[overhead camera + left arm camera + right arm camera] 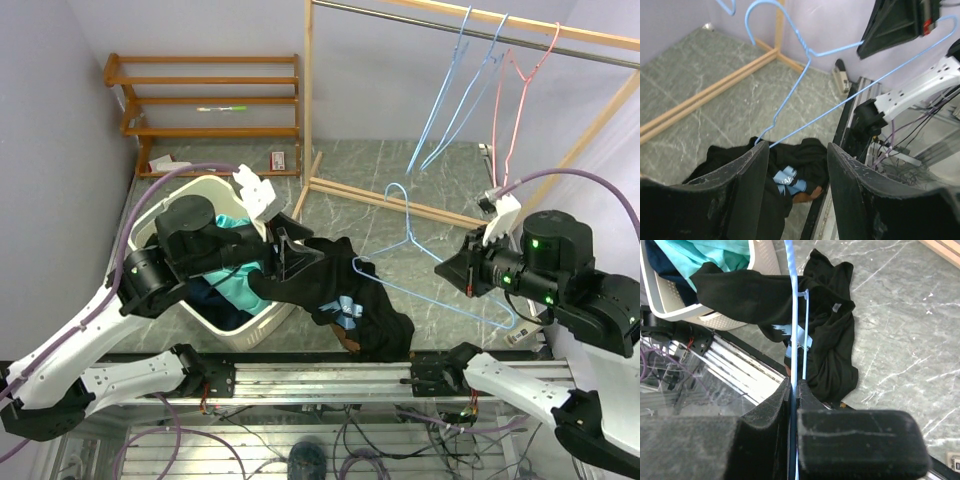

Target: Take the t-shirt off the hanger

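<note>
Left pincer (pixel 290 255): parted to a moderate gap, nothing between the fingers (pixel 747 195); poised high above the black t-shirt (pixel 375 322), beside the rim of the white laundry basket (pixel 250 330). Right pincer (pixel 448 272): closed tight on the wire of the light-blue hanger (pixel 807 52), gripped along one sloping shoulder (confirmed in the right wrist view, wire pinched between both pads (pixel 765 415)).

Noted hanger held tilted above the table (pixel 360 170), hook uppermost and pointing away from the arms, far end of its lower bar at the t-shirt, outside the fabric. Unable to tell whether that tip rests against it or is merely over it.

Found t-shirt crumpled on the table near the front edge, between the two arms, light-blue print showing among the folds. One part draped up over the basket rim, under the left pincer. Seen inside the basket: turquoise garment (pixel 235 278) lying on darker clothing.

Recorded behind: wooden garment rack (pixel 308 100) with a metal rail, carrying two pale-blue wire hangers (pixel 445 100) and one pink hanger (pixel 500 130), well apart from the held one. Wooden shelf unit (pixel 200 100) against the back wall at left.
</note>
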